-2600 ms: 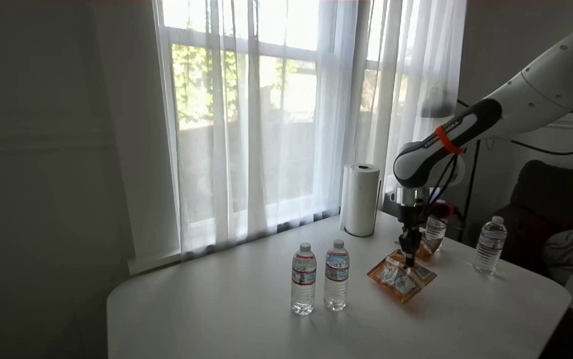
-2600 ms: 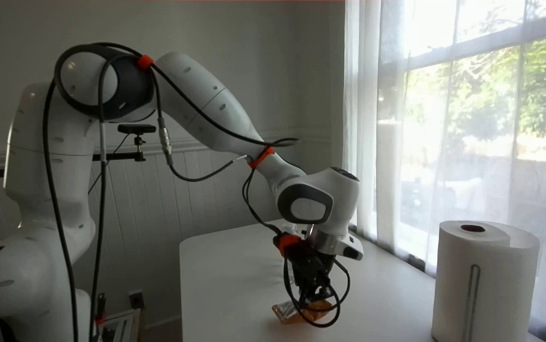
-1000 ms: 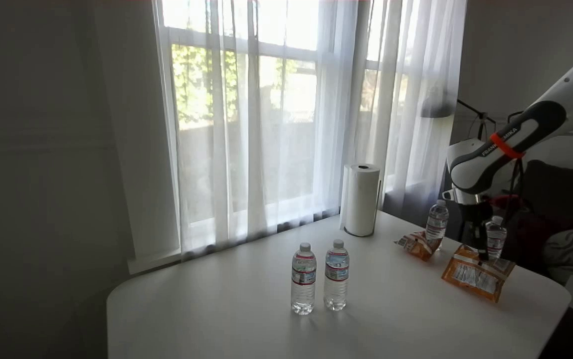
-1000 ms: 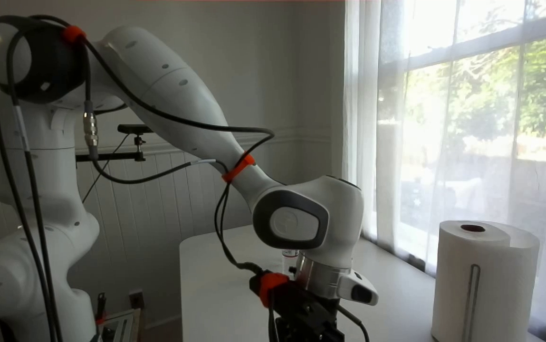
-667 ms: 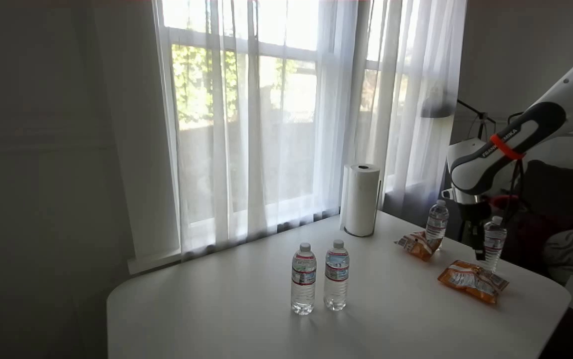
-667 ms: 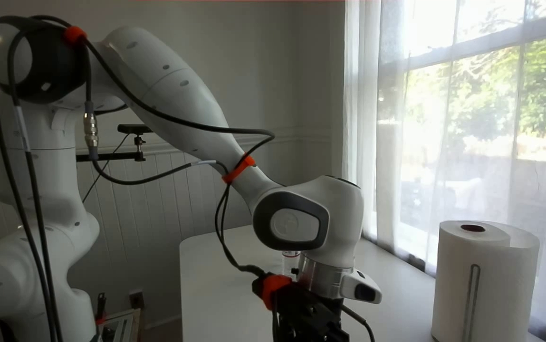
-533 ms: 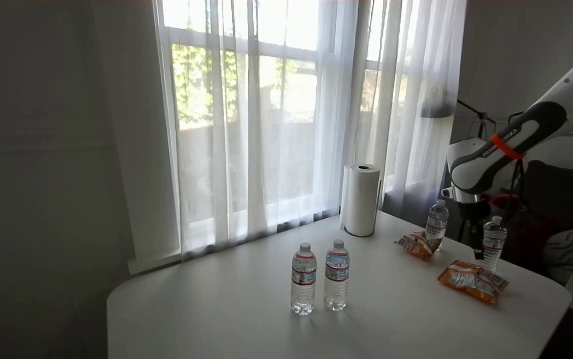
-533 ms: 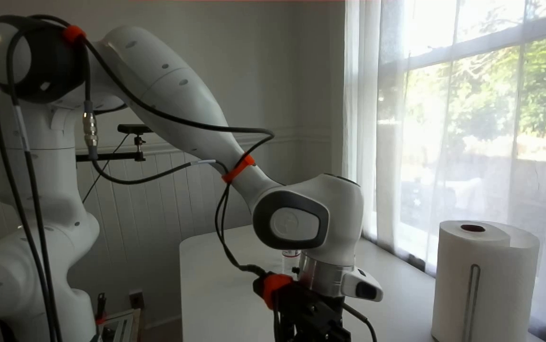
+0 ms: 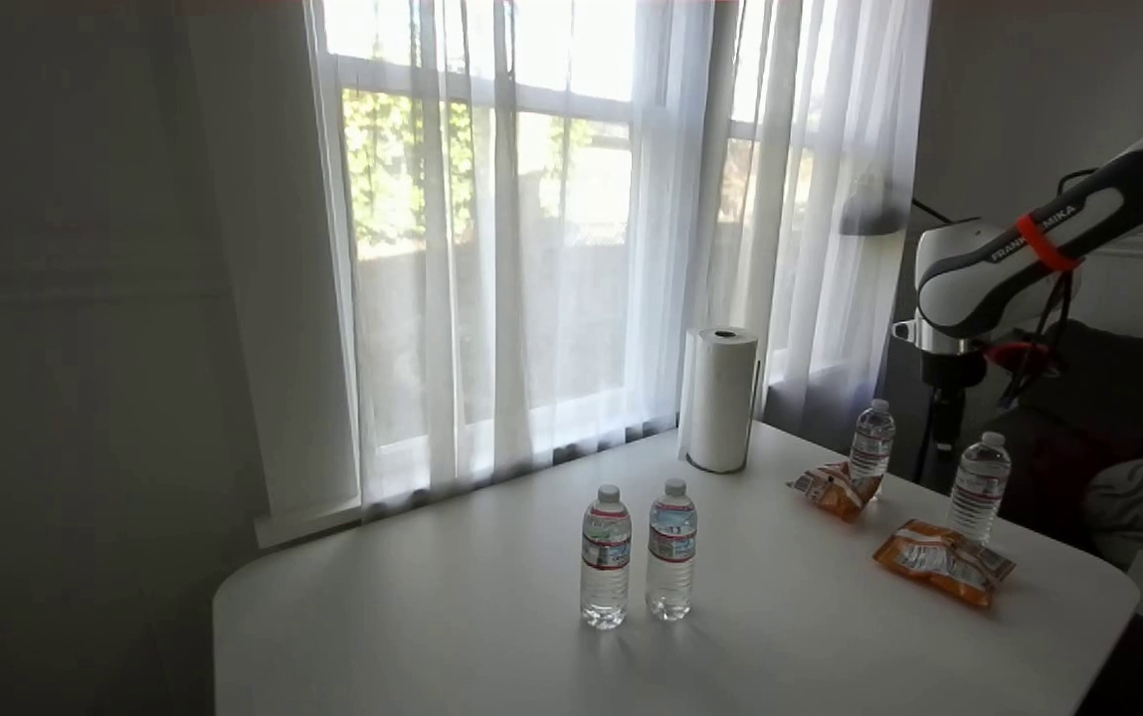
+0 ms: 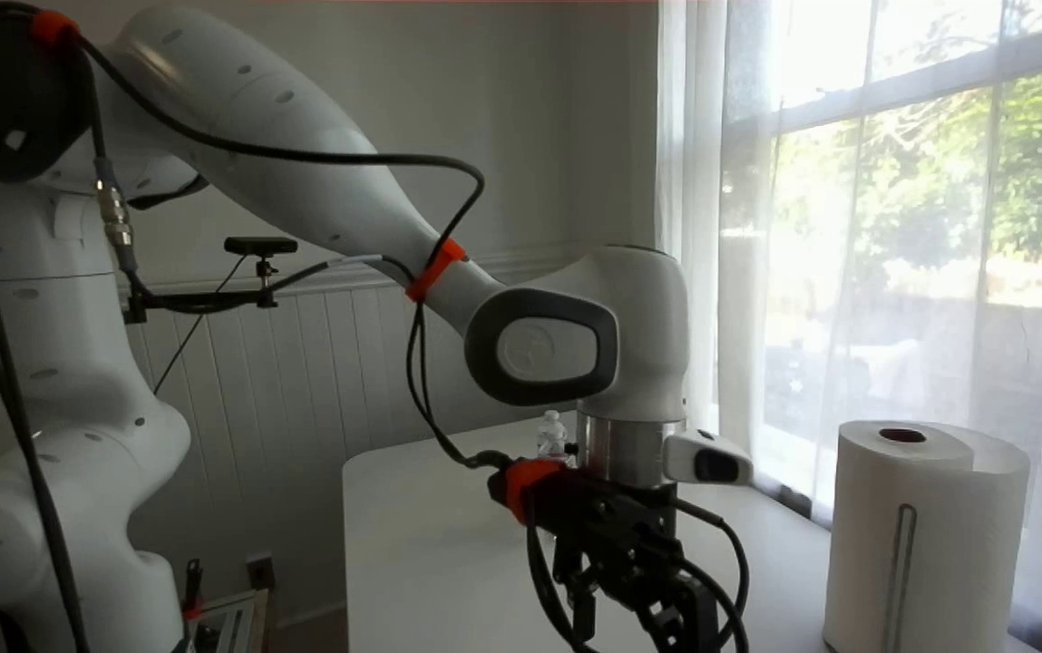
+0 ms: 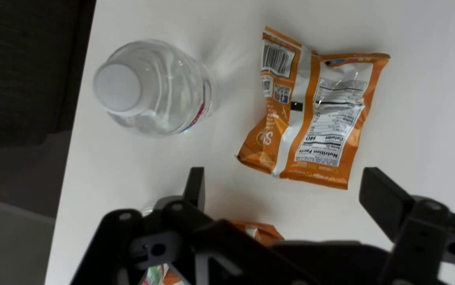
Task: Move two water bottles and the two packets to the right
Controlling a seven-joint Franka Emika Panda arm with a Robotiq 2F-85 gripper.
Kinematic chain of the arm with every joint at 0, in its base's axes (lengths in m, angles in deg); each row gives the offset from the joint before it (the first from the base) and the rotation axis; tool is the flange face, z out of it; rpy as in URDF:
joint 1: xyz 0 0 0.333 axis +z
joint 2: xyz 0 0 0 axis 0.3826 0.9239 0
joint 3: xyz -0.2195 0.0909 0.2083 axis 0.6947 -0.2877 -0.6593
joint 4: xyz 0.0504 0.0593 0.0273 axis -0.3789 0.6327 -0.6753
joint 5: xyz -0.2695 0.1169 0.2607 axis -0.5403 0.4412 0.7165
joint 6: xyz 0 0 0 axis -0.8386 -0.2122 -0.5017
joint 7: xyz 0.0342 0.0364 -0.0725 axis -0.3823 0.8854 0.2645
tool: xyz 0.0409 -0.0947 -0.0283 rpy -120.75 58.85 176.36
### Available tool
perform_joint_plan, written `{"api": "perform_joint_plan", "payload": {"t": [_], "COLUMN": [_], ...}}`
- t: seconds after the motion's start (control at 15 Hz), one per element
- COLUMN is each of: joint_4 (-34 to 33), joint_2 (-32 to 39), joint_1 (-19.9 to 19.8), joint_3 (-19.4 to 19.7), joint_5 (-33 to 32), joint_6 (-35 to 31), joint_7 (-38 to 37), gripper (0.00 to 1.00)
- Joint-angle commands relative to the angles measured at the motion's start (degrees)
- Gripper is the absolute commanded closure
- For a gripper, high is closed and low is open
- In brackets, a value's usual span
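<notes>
In an exterior view, two clear water bottles (image 9: 981,492) (image 9: 870,447) stand upright near the table's right edge. An orange packet (image 9: 944,560) lies flat before the nearer one; a second packet (image 9: 830,487) rests crumpled by the farther one. Two more identical bottles (image 9: 606,557) (image 9: 671,547) stand side by side mid-table. My gripper (image 11: 284,188) is wide open and holds nothing, raised above the table. In the wrist view the flat packet (image 11: 318,118) lies beyond the fingertips, a bottle (image 11: 160,87) to its left; the second packet (image 11: 265,233) is mostly hidden behind the gripper.
A paper-towel roll (image 9: 720,398) stands by the window side of the white table (image 9: 412,617). The table's edge runs close beside the right-hand bottles. Black cables (image 10: 543,580) loop around the gripper.
The gripper carried the packet rightward in the exterior view, then opened and let it drop flat on the table by the bottle. Since then the arm has risen away from it.
</notes>
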Motion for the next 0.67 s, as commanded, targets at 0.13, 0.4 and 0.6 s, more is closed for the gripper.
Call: {"api": "perform_joint_plan", "payload": {"t": [0.13, 0.4, 0.6], "joint_4": [-3.5, -9.1, -12.6], "joint_2": [-8.4, -10.1, -10.3], "joint_1": [-0.3, -0.1, -0.3], "joint_3": [1.8, 3.4, 3.5], "joint_5": [4.1, 8.6, 10.0], "joint_6": [1.7, 2.7, 4.5], "joint_7": [-1.2, -6.2, -13.9], "gripper": [0.00, 0.00, 0.00]}}
